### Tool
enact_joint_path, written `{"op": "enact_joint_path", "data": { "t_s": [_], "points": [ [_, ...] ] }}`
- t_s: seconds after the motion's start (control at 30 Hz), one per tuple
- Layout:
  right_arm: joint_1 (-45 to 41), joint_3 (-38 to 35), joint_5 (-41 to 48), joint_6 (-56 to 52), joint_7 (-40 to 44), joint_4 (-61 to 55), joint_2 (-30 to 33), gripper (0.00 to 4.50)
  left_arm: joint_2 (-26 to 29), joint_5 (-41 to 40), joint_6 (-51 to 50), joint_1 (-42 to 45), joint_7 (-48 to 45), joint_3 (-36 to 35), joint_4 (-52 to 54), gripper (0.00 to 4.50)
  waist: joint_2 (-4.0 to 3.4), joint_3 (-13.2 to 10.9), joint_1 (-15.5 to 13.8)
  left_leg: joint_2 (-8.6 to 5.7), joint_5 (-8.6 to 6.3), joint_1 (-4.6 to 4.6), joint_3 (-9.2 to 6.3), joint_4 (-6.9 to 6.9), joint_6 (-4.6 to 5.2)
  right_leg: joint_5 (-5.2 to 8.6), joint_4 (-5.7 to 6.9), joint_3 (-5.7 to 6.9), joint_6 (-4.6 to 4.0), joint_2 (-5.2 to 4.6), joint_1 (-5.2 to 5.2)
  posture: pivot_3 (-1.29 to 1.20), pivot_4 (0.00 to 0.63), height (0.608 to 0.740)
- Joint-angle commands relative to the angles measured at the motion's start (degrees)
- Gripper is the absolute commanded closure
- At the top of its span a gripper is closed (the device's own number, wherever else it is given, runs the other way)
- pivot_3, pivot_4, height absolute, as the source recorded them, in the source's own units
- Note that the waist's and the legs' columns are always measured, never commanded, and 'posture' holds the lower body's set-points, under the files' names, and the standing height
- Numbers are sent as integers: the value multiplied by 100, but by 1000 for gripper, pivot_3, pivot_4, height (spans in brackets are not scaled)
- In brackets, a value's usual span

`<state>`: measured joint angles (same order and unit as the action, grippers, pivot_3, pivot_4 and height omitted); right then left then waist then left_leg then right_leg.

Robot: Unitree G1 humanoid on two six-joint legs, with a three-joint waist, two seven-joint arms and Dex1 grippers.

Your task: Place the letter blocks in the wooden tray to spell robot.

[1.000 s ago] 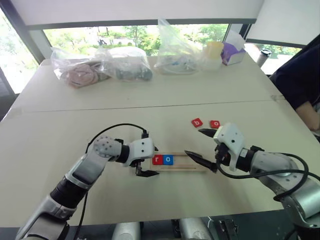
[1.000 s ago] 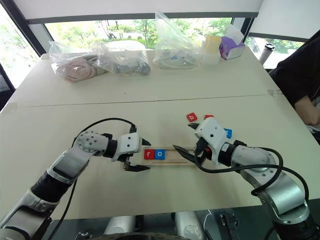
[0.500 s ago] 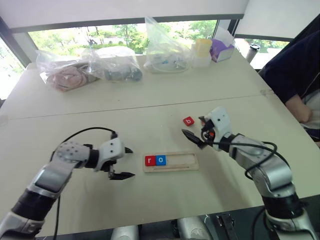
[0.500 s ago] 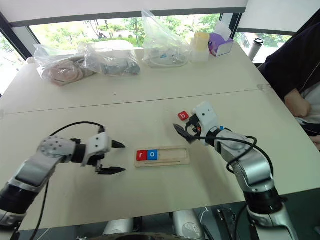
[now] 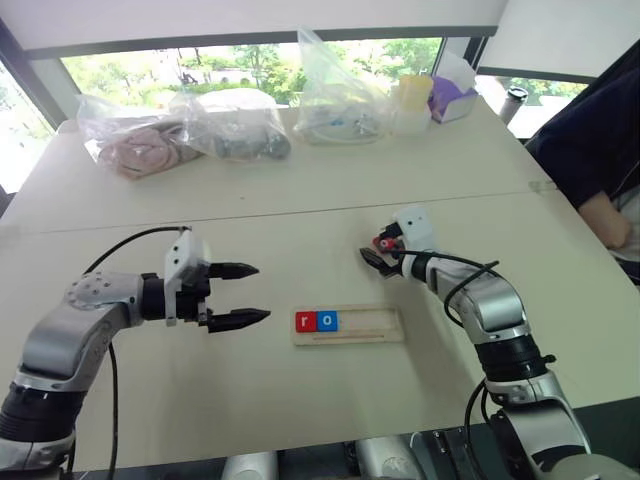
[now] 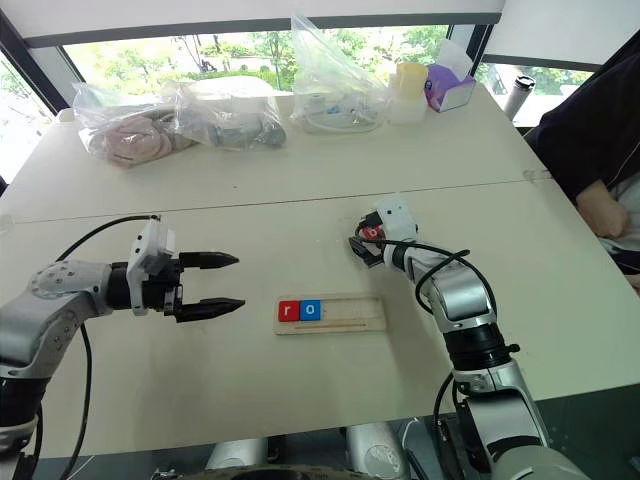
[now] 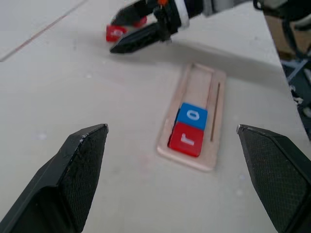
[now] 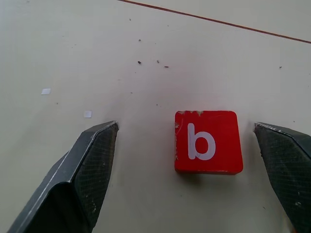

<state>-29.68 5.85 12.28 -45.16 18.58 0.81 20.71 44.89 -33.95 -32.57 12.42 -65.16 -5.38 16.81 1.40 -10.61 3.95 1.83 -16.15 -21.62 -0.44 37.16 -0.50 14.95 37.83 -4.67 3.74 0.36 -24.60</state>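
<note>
The wooden tray (image 5: pixel 372 325) lies mid-table, with a red r block (image 5: pixel 305 321) and a blue o block (image 5: pixel 326 321) side by side at its left end. My left gripper (image 5: pixel 262 292) hovers open and empty to the left of the tray, pointing at it. Beyond the tray's right end, my right gripper (image 5: pixel 374 251) is open over the table. In the right wrist view the red b block (image 8: pixel 208 141) lies flat between its spread fingers (image 8: pixel 92 160), untouched. Part of another red block (image 7: pixel 141 22) shows behind that gripper.
Several plastic bags (image 5: pixel 240 125) line the table's far side, with a yellow cup (image 5: pixel 413 100) and a purple box (image 5: pixel 455 90). A dark tumbler (image 5: pixel 513 100) stands at the far right corner. A person in dark clothes (image 5: pixel 590 150) sits at the right edge.
My left gripper has drawn back to the left and upward, away from the tray. My right gripper has reached forward from the tray's right end to the b block. The camera shifted.
</note>
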Motion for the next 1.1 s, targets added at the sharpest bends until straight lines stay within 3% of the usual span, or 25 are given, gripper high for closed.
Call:
{"op": "enact_joint_path", "data": {
  "t_s": [0.03,0.1,0.23,0.27,0.47,0.6,0.73,0.87,1.1],
  "points": [
    [-100,-66,-37,16,16,-39,-96,251,-14,-142,-53,85,126,-90,217,13,0,0,11,0,0,1,1,0,0,0,1,0,0,0,0,0,150,740],
    [-87,-50,-55,-39,11,-58,-137,874,-15,-150,-54,85,157,-68,235,0,0,0,12,-1,0,2,2,0,0,0,1,0,0,2,0,0,150,740],
    [-33,22,-131,-202,-27,-184,-165,2983,-15,-127,-15,125,175,-33,201,0,0,0,9,-2,0,3,1,-1,0,0,2,0,-1,5,0,0,150,740],
    [7,77,-184,-224,-25,-268,-131,3324,-15,-127,-15,148,171,-23,186,0,0,0,7,-2,0,3,1,-1,0,0,2,0,-1,5,0,0,150,740],
    [297,23,-464,-619,-277,-1137,18,3321,-36,-139,25,229,65,43,126,0,0,0,1,-2,0,2,1,0,0,0,2,0,-1,4,0,0,150,740],
    [1471,-923,-253,-2612,-754,-3770,-304,3321,-85,-70,186,300,-159,238,8,0,-2,0,-93,-1,0,-17,-18,-3,-1,6,2,8,6,1,-8,0,150,740],
    [2017,-1427,-234,-4025,-935,-5125,-796,3321,-112,-68,225,389,-279,355,-91,0,-1,2,-124,-1,7,-63,-24,5,-13,4,5,7,7,0,-53,0,150,740],
    [2083,-1667,-358,-4688,-1120,-5614,-1129,3321,-154,-48,243,487,-360,468,-196,0,-1,1,-107,-5,34,-64,-12,6,-59,8,7,7,-10,1,-60,0,150,740],
    [2440,-1794,-442,-4734,-1277,-5526,-1531,3321,-243,75,389,705,-437,630,-438,0,0,2,-126,-8,41,-65,-11,9,-70,5,6,9,-14,3,-60,0,150,740]
  ]
}}
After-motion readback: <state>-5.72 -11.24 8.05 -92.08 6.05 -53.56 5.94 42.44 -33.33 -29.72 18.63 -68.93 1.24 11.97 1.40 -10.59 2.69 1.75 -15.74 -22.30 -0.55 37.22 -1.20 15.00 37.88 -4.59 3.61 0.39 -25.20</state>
